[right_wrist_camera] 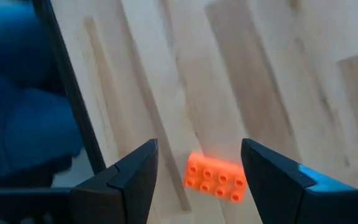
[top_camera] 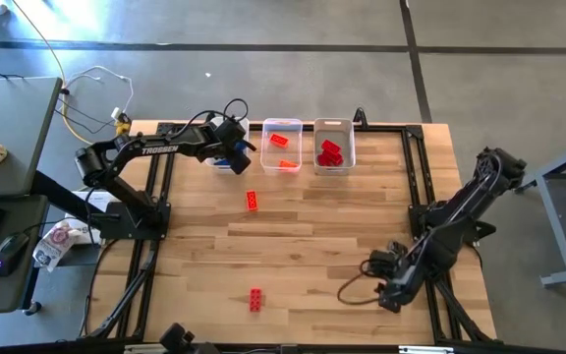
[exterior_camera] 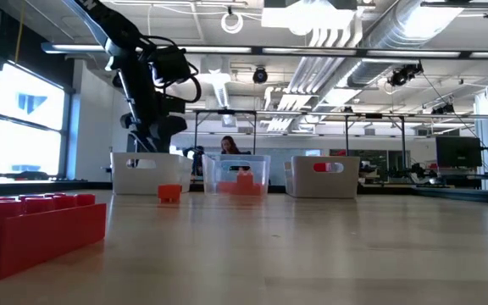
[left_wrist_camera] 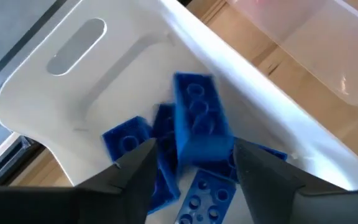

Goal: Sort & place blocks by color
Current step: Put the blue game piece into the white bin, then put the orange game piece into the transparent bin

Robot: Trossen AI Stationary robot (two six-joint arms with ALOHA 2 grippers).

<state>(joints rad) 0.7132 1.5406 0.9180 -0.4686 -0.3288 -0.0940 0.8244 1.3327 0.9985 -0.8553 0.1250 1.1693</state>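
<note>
My left gripper (left_wrist_camera: 191,165) stands open over the white left bin (left_wrist_camera: 73,81), which holds several blue blocks (left_wrist_camera: 126,140). One blue block (left_wrist_camera: 197,121) sits tilted between its fingertips, its upper end blurred. My right gripper (right_wrist_camera: 197,168) is open near the table's right near corner, its fingers on either side of an orange block (right_wrist_camera: 216,177) lying on the wood, above it and apart from it. The middle bin (top_camera: 281,146) holds orange blocks, the right bin (top_camera: 333,146) red ones. An orange block (top_camera: 252,200) and a red block (top_camera: 254,299) lie loose on the table.
The three bins stand in a row at the table's far edge. A black frame rail (right_wrist_camera: 73,93) runs along the table close to my right gripper. The middle of the table between the loose blocks is bare wood (top_camera: 312,236).
</note>
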